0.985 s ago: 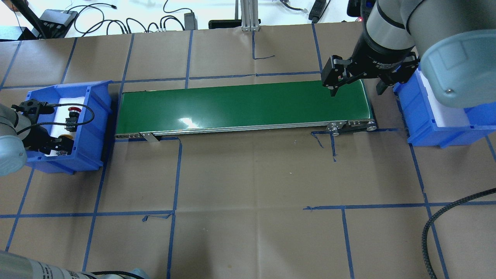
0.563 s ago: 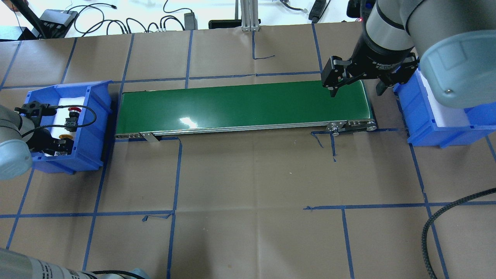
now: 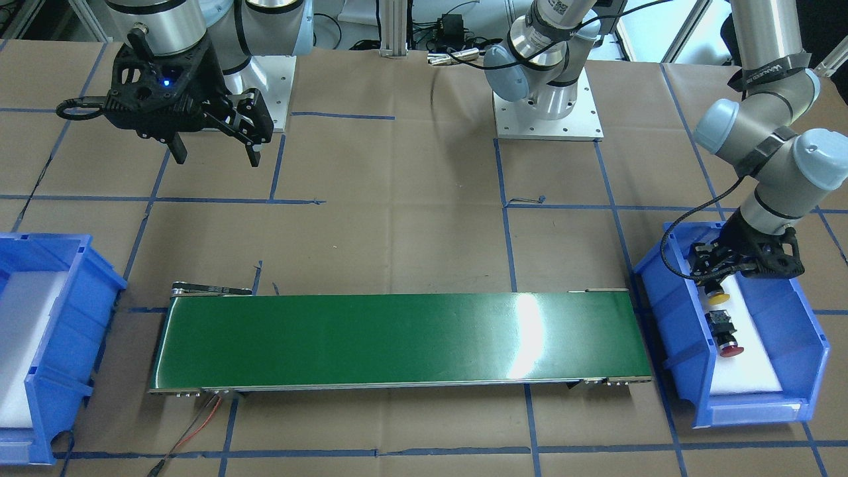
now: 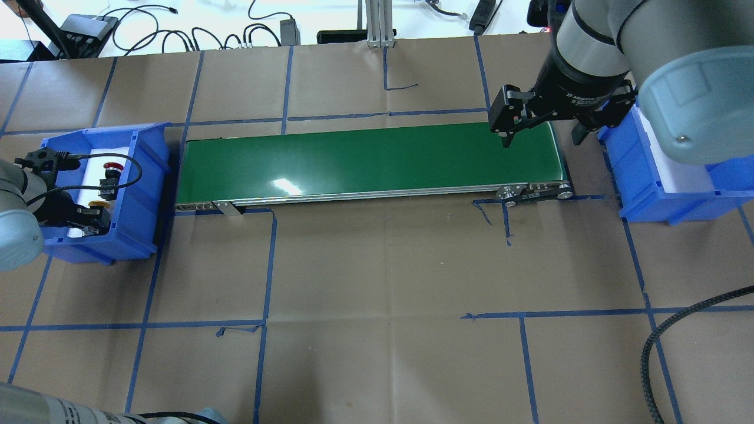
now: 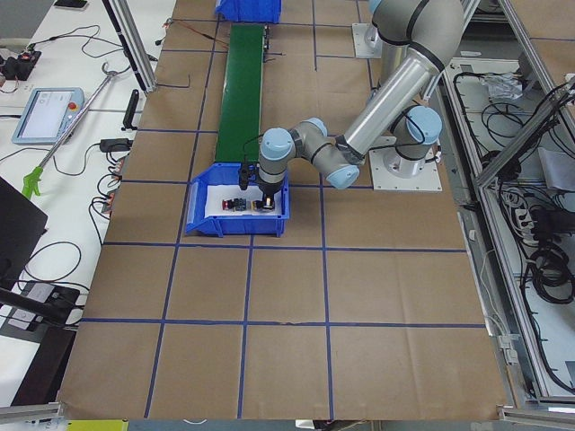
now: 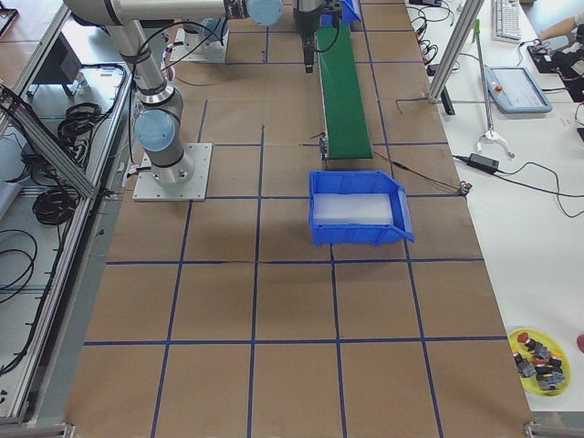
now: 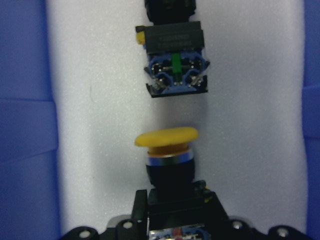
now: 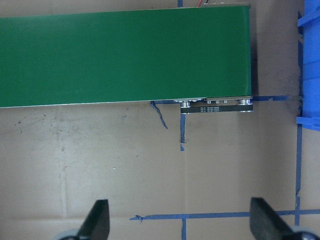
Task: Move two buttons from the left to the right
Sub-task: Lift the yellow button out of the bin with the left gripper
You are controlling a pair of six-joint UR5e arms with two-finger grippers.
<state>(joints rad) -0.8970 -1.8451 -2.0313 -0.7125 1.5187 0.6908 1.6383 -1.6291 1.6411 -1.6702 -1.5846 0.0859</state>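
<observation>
The yellow-capped button (image 4: 97,204) lies in the left blue bin (image 4: 138,194) on white foam. My left gripper (image 4: 87,221) is down in the bin and shut on its black body. In the left wrist view the yellow cap (image 7: 166,139) points away from the gripper. The red-capped button (image 4: 109,176) lies just beyond it, untouched, and shows its rear contacts in the left wrist view (image 7: 175,65). Both also show in the front view: the yellow button (image 3: 717,298) and the red button (image 3: 723,334). My right gripper (image 4: 542,140) is open and empty over the bare table beside the right end of the green conveyor belt (image 4: 365,159).
The right blue bin (image 4: 642,188) with white foam stands past the belt's right end, beside my right gripper. A black braided cable (image 4: 654,353) loops in at the front right. Blue tape lines cross the brown paper table cover.
My left gripper has shifted slightly within the bin, and the yellow cap has moved a little toward the red button with it. The right arm has stayed still.
</observation>
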